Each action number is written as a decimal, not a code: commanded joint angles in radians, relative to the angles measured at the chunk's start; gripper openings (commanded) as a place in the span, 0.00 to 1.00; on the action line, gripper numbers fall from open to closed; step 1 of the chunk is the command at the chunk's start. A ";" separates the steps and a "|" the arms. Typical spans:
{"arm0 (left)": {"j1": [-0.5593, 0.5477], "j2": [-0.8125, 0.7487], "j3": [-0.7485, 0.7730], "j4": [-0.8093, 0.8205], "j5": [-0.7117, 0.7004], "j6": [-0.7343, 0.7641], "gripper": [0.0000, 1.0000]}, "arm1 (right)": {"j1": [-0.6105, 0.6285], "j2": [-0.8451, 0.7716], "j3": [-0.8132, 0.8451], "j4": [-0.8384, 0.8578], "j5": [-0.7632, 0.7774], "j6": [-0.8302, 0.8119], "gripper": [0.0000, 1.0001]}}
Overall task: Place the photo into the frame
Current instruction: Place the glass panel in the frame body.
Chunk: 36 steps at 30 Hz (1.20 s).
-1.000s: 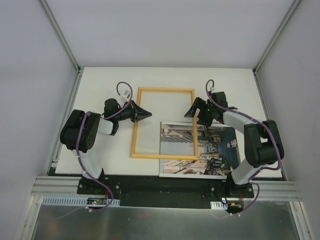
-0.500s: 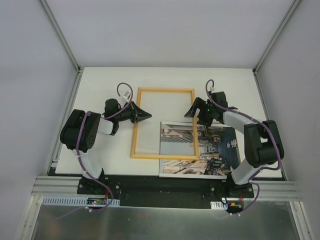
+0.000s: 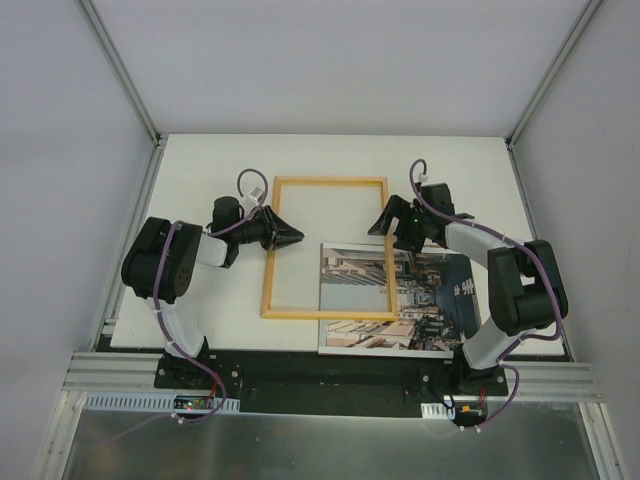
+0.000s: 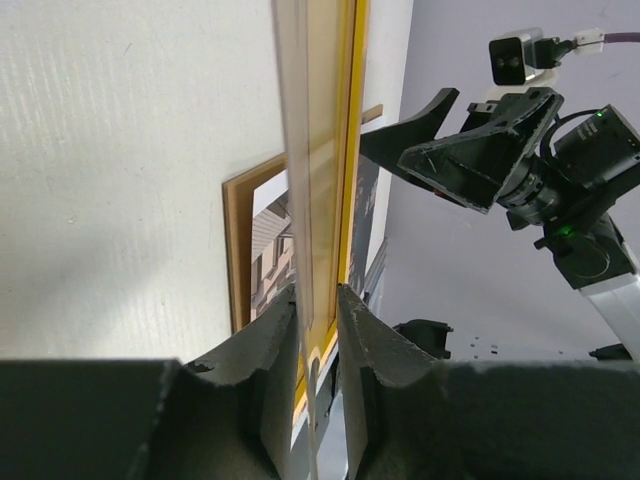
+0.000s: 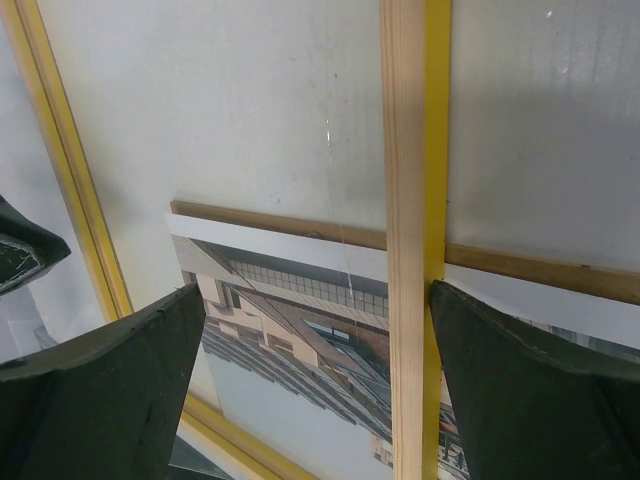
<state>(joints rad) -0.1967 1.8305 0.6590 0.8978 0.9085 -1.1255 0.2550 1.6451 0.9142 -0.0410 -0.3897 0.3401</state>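
1. Left gripper [image 4: 318, 300]: jaws nearly closed, pinching the frame [image 3: 325, 180] by its left rail.
2. Right gripper [image 5: 315, 292]: jaws wide apart, gripping nothing; the frame's right rail runs between them.
3. Photo [image 3: 420, 300] lies beneath the right jaws, partly under the frame.

The frame [image 3: 290, 314] is a thin rectangle, wood-coloured face up with yellow edges. It lies mid-table [image 3: 200, 180], long sides running away from the arm bases. The left hand [image 3: 296, 235] pinches its left rail. Its near right corner overlaps the photo [image 3: 430, 310], a city-street print lying picture side up.
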 commanded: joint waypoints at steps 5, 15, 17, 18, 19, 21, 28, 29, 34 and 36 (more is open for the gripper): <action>-0.010 -0.022 0.045 -0.089 0.017 0.075 0.29 | 0.016 -0.024 0.029 0.003 -0.020 -0.003 0.96; -0.010 -0.043 0.080 -0.224 0.000 0.142 0.46 | 0.016 -0.025 0.029 0.001 -0.020 -0.004 0.96; -0.010 -0.050 0.088 -0.258 -0.005 0.159 0.50 | 0.015 -0.025 0.029 0.003 -0.021 -0.004 0.96; -0.010 -0.051 0.093 -0.272 -0.006 0.167 0.51 | 0.016 -0.025 0.029 0.001 -0.021 -0.004 0.96; -0.010 -0.054 0.096 -0.284 -0.011 0.173 0.52 | 0.016 -0.025 0.029 0.001 -0.021 -0.004 0.96; -0.010 -0.059 0.103 -0.316 -0.014 0.190 0.55 | 0.015 -0.025 0.029 0.001 -0.021 -0.004 0.96; -0.010 -0.089 0.132 -0.437 -0.043 0.251 0.63 | 0.015 -0.025 0.029 0.001 -0.020 -0.004 0.96; -0.010 -0.094 0.139 -0.459 -0.046 0.260 0.64 | 0.016 -0.024 0.029 0.001 -0.021 -0.004 0.96; -0.010 -0.115 0.166 -0.568 -0.082 0.312 0.65 | 0.016 -0.024 0.031 0.001 -0.021 -0.004 0.96; -0.010 -0.123 0.174 -0.599 -0.091 0.331 0.65 | 0.018 -0.025 0.031 0.003 -0.021 -0.006 0.96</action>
<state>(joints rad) -0.1974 1.7657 0.7914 0.3931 0.8490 -0.8688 0.2646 1.6451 0.9142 -0.0414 -0.3908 0.3397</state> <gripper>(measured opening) 0.651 0.959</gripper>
